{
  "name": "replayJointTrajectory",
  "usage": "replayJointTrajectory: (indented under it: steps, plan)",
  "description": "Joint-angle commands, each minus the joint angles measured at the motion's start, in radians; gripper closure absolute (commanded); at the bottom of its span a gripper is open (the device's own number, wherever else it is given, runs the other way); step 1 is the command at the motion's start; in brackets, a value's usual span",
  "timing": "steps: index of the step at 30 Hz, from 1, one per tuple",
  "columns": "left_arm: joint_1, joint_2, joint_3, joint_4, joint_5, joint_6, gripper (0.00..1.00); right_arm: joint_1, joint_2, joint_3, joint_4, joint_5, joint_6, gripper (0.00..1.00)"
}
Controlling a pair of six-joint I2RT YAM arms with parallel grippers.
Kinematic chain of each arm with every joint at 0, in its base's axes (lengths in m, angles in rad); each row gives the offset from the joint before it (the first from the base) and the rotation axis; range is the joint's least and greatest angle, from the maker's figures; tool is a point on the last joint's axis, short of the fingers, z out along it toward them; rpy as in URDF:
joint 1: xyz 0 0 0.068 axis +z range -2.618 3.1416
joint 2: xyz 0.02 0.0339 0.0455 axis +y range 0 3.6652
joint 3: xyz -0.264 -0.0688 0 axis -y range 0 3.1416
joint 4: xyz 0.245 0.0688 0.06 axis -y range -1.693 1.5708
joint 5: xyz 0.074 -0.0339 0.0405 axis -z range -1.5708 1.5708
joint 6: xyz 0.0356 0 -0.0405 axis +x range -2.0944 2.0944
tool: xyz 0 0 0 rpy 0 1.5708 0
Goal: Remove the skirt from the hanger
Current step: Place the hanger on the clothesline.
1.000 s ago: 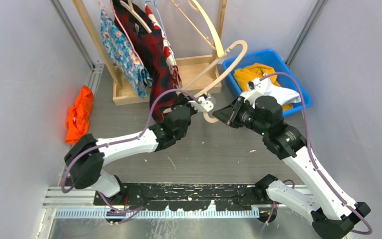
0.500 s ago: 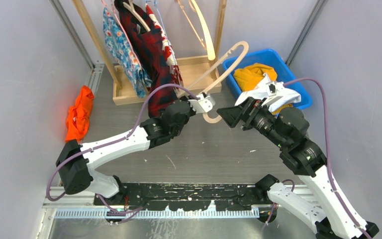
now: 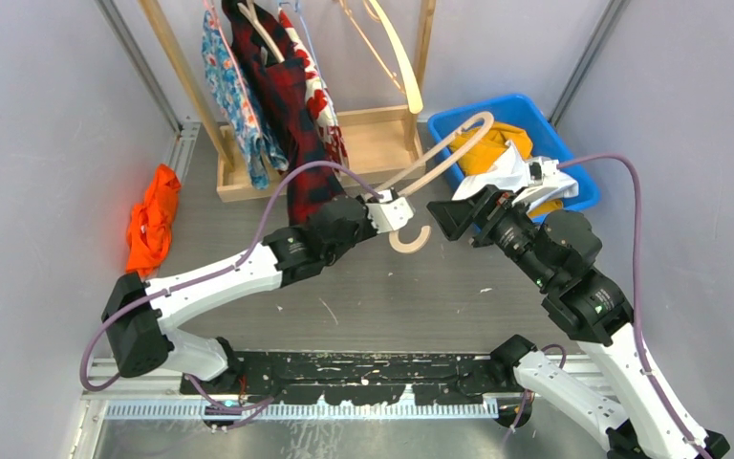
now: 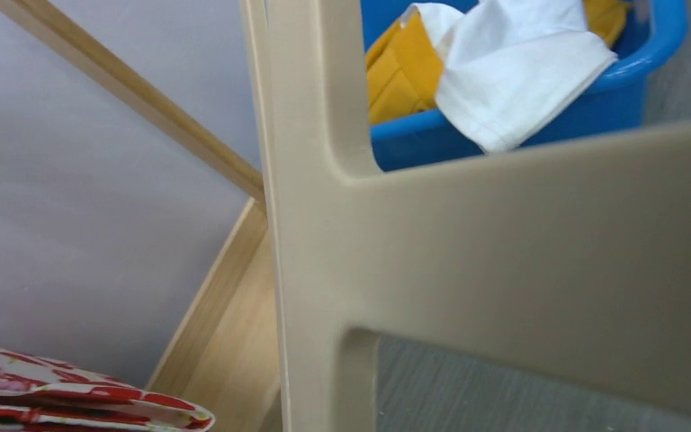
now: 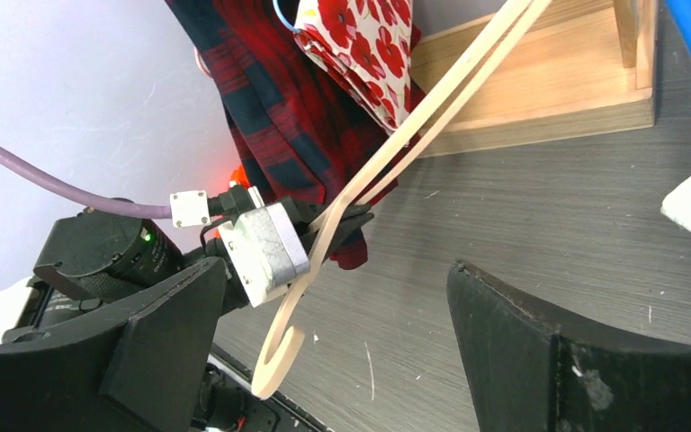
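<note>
The left end effector point(image 3: 394, 207) is clamped on a bare wooden hanger point(image 3: 440, 158) just above its hook, holding it tilted over the surface point(image 3: 392, 287), with the hook hanging low and the shoulders reaching up and back toward the blue bin point(image 3: 547, 129). From the left wrist, the hanger's pale wood crosses the middle and right of the view, with the bin behind it. The right end effector point(image 3: 461, 212) hovers just beside the hanger on the bin side. Its fingers are spread wide, it is gripping nothing, and it points at the held end without touching it. In the bin, a white cloth point(image 3: 511, 177) lies crumpled on top of a yellow one point(image 3: 516, 139). Whether the white piece is the skirt, I cannot tell from here. Behind the left arm stands a wooden rack point(image 3: 373, 134) with garments hung on it: a dark red plaid point(image 3: 287, 105), a blue floral point(image 3: 234, 96) to its left, and a red-and-white poppy print point(image 3: 317, 86) to its right. An empty hanger also hangs on the rack. An orange cloth point(image 3: 153, 215) lies bunched on the surface by the left wall, well apart from both arms.
</note>
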Motion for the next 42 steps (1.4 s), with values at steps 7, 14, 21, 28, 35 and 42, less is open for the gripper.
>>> replayJointTrajectory:
  steps: [7, 14, 21, 28, 35, 42]
  plan:
    - [0.066, -0.083, 0.176, -0.253, 0.136, -0.184, 1.0, 0.007, -0.013, -0.037, 0.015, 0.055, -0.036, 0.05]
    - [0.071, -0.042, 0.406, -0.646, 0.3, -0.3, 1.0, 0.007, -0.022, -0.034, 0.0, 0.13, -0.089, 0.15]
    - [0.073, -0.084, 0.412, -0.817, 0.487, -0.348, 1.0, 0.007, -0.031, -0.034, -0.019, 0.191, -0.123, 0.16]
    - [0.073, -0.226, 0.365, -0.856, 0.538, -0.451, 1.0, 0.007, -0.061, -0.04, -0.034, 0.205, -0.119, 0.17]
    - [0.072, -0.324, 0.501, -0.955, 0.342, -0.547, 1.0, 0.007, -0.066, -0.028, -0.058, 0.209, -0.1, 0.18]
    - [0.072, -0.201, 0.84, -1.11, 0.146, -0.607, 1.0, 0.007, -0.069, -0.022, -0.058, 0.201, -0.086, 0.2]
